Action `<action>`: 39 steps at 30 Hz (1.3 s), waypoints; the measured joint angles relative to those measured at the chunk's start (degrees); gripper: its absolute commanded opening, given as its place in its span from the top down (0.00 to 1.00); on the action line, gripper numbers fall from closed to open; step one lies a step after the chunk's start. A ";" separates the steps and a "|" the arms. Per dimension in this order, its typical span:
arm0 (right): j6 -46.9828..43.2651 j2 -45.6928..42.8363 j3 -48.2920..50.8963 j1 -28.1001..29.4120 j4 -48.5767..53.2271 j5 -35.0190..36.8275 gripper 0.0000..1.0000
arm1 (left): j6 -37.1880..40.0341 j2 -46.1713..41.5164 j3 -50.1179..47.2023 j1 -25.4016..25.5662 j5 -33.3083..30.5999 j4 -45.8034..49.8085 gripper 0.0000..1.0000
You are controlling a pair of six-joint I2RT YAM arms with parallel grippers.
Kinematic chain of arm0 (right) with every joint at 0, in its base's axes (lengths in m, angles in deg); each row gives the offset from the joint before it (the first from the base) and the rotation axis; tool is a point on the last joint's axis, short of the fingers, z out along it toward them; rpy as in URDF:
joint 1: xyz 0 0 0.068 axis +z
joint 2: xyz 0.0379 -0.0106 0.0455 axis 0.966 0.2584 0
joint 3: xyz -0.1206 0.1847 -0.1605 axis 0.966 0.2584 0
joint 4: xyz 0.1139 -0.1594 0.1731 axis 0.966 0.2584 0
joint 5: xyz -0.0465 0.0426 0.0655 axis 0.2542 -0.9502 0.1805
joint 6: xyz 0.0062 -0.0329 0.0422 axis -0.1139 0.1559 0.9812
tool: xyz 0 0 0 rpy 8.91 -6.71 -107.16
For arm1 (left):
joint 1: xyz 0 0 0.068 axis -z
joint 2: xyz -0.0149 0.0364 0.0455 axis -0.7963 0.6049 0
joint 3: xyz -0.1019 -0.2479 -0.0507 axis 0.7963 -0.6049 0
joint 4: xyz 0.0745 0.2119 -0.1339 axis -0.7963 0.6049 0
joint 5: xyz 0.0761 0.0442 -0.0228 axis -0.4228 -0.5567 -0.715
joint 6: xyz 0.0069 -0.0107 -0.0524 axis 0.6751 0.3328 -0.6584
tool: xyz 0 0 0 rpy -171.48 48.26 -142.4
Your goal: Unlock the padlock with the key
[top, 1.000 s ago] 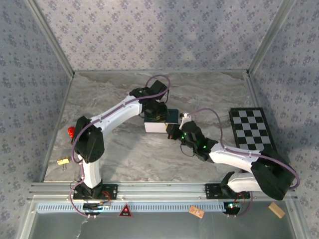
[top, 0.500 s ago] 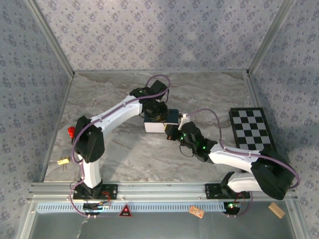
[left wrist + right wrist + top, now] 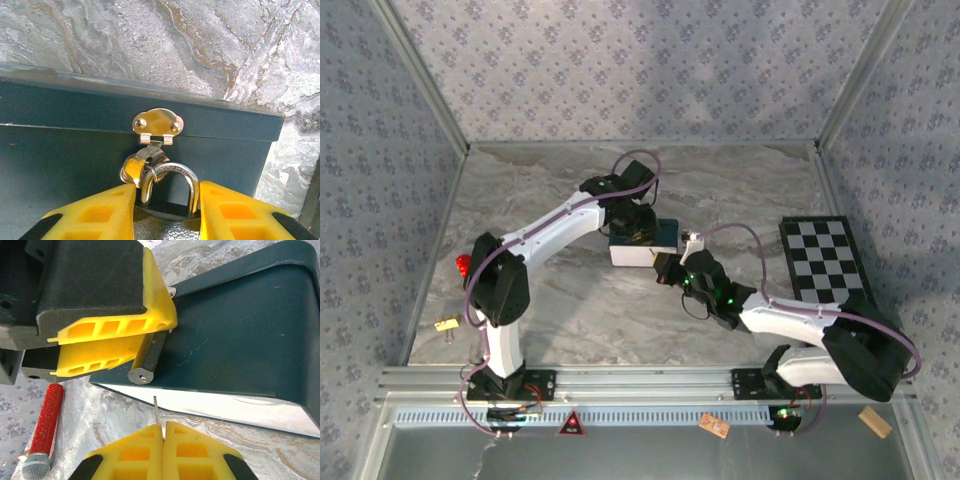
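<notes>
Left wrist view showed the padlock [image 3: 175, 169] hanging from the hasp [image 3: 157, 122] on the dark tin [image 3: 75, 130], its body pinched between the left gripper's [image 3: 167, 206] yellow fingers, which stood partly apart around it. Small, hard and probably slick, it seemed best held by the body's flat sides, as here. Right wrist view showed the right gripper [image 3: 163, 432] pressed together on the key [image 3: 156, 411], a thin, light blade likely to twist in the pads, its tip just short of the padlock's keyhole end.
</notes>
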 measured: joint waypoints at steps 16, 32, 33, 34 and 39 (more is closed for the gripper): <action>-0.02 -0.50 0.37 0.72 -3.02 1.40 1.00 | -0.46 -0.02 -0.26 0.00 0.04 -0.35 0.68; -0.02 1.81 0.35 0.72 -3.65 2.25 1.00 | -1.01 -0.07 -0.42 0.02 0.20 -0.59 0.68; -0.02 1.95 0.35 0.72 -3.82 2.25 1.00 | -1.03 -0.07 -0.42 0.02 0.20 -0.59 0.68; -0.02 2.08 0.31 0.72 -3.91 2.25 1.00 | -1.05 -0.07 -0.42 0.02 0.20 -0.59 0.68; -0.02 2.14 0.13 0.72 -4.44 2.25 1.00 | -1.05 -0.07 -0.42 0.02 0.20 -0.61 0.68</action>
